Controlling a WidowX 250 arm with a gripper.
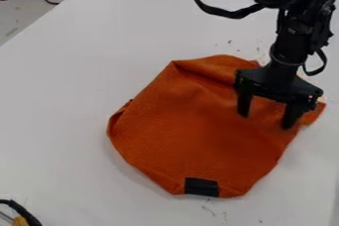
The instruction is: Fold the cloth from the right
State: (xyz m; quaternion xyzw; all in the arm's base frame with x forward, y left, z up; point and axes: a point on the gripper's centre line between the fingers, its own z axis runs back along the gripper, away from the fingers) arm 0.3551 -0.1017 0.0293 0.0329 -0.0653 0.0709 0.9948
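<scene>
- The gripper (267, 116) is over the cloth's (192, 131) upper right part; its two fingers stand apart and hide some fabric.
- The orange cloth lies on the white table (59, 121).
- Lower left from the cloth, a black thing (25, 213) is cut off.

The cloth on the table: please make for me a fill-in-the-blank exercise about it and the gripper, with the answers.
The cloth on the table is ____ in colour.
The patch at its lower edge is ____.
Of left and right, the gripper is at the cloth's ____ side as pictured.
Its jaws stand ____, not together.
Missing words: orange; black; right; apart.
</scene>
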